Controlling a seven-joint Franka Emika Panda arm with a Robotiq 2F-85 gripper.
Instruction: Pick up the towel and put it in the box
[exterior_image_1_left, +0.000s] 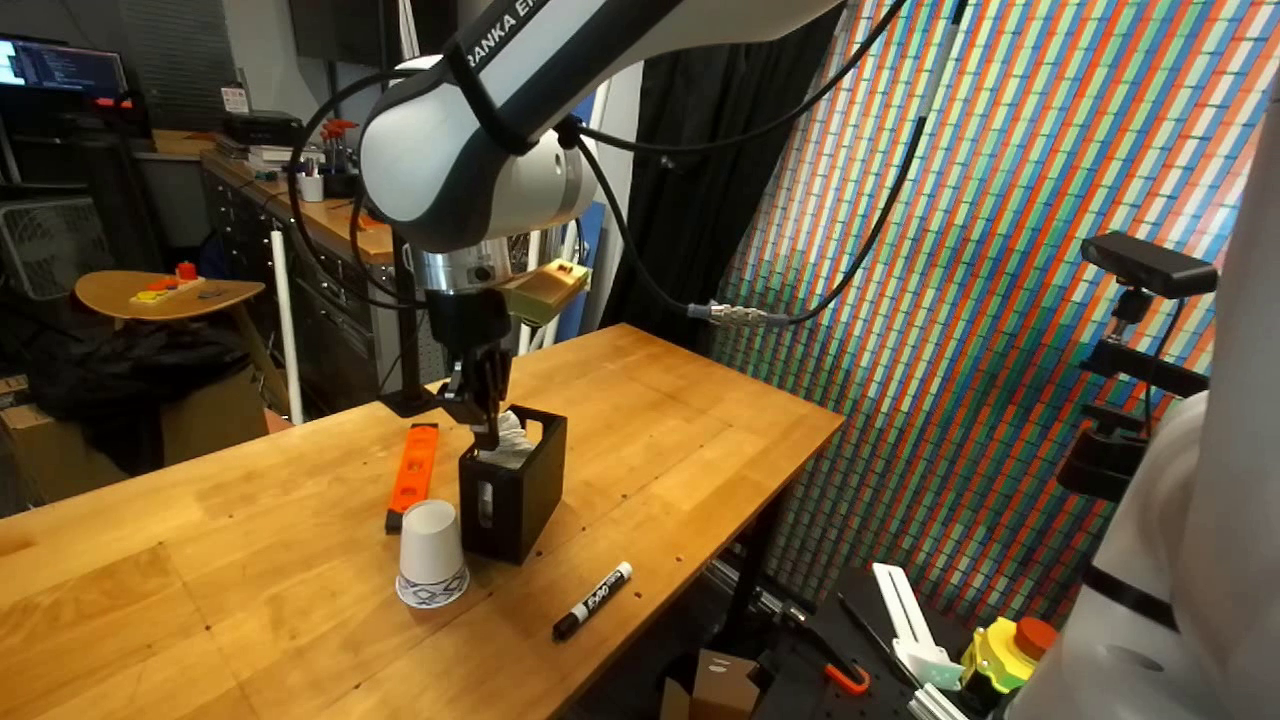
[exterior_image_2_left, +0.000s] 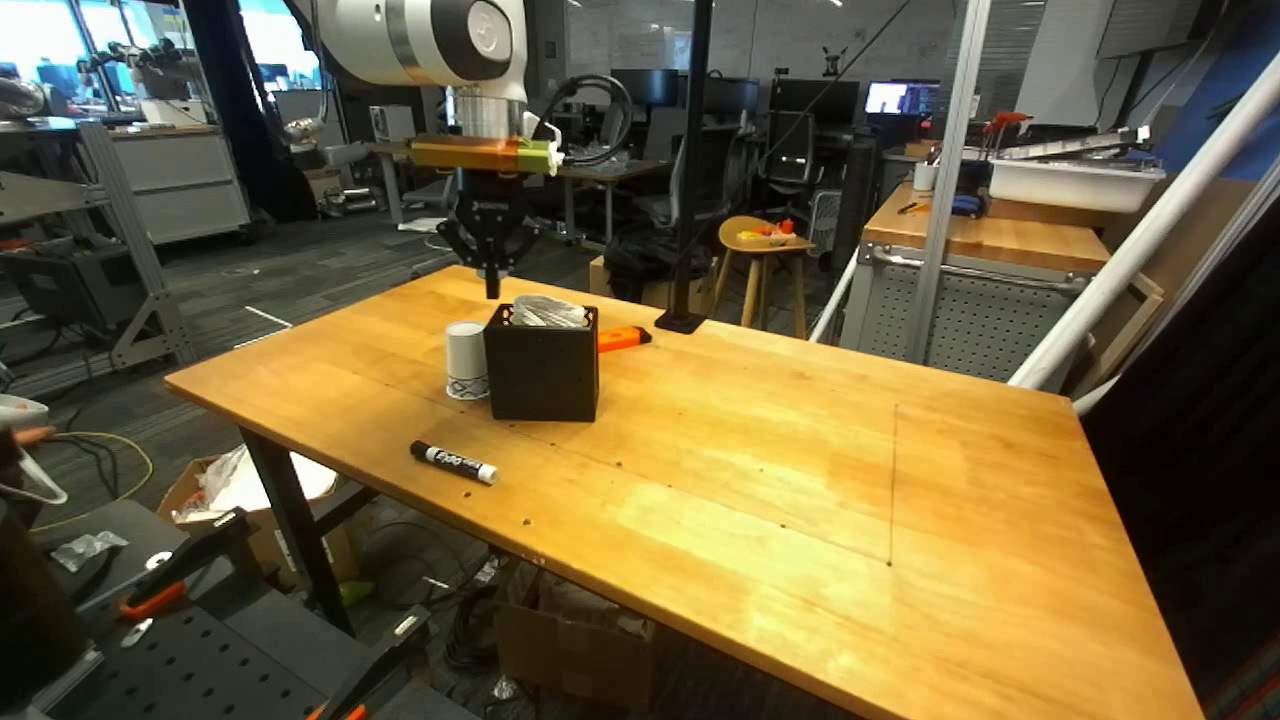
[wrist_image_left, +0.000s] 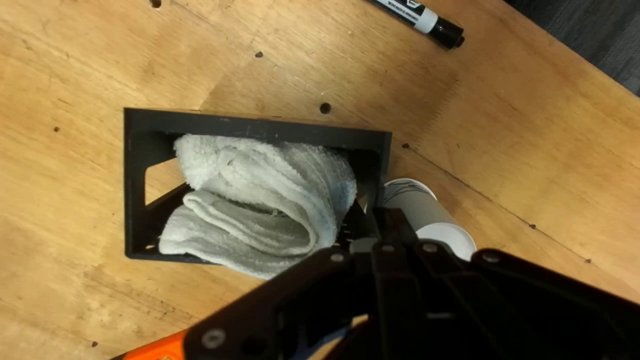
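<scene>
1. Blk two-finger end effector (exterior_image_2_left: 492, 290): fingers pressed together, nothing pinched; I have it hanging above and near one end of the blk open-top rectangular box (exterior_image_2_left: 545, 370) w/ cut-out ends. Height prob. spares contents a snag.
2. Wht tapered paper cup (exterior_image_1_left: 432, 553): inverted on lt-brown wooden surface (exterior_image_2_left: 720, 430), just beside box; wide rim down, prob. for steadiness. Inside hidden from me.
3. Box: upright; holds the off-wht soft terry towel (wrist_image_left: 270, 182), bunched, folds standing above rim, one lapping a long side. Prob. too bulky to sit lower w/o a push.
4. Status: I judge task abt. done; a tuck poss. left.
</scene>
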